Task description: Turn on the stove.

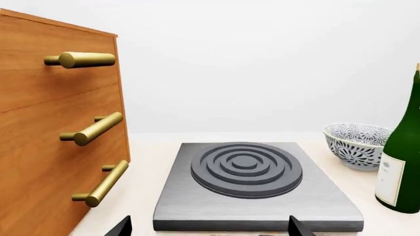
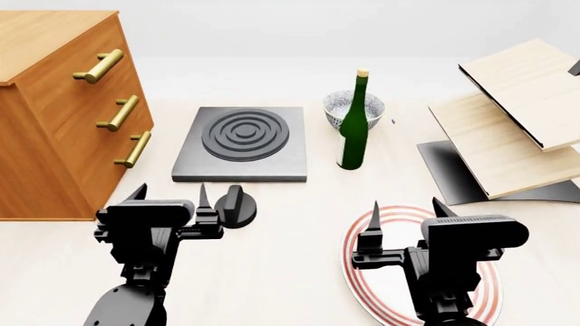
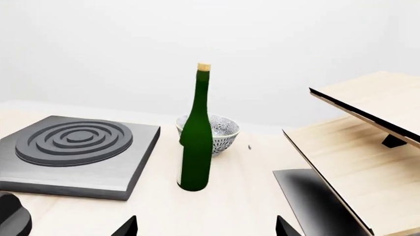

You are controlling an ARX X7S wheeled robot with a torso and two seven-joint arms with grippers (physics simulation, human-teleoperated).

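L claw (image 2: pixel 168 195): fingers spread, holding nothing. Knob (image 2: pixel 235 204) just off its R fingertip, not between fingers; stove (image 2: pixel 241 144) slab ahead. R claw (image 2: pixel 404 212): spread, idle over plate (image 2: pixel 363 238). Risk, my read: closing now nips air or shoves knob sideways, as I'm misaligned.

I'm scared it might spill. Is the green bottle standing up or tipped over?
Standing up. The bottle sits on its base beside the stove, neck straight up, cork on top.

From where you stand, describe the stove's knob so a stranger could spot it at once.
Find the dark grey stove slab with its ring burner, beside the wooden drawer cabinet. Just in front of its near edge sits the knob, right by the left hand: small, black, round, with an upright ridge.
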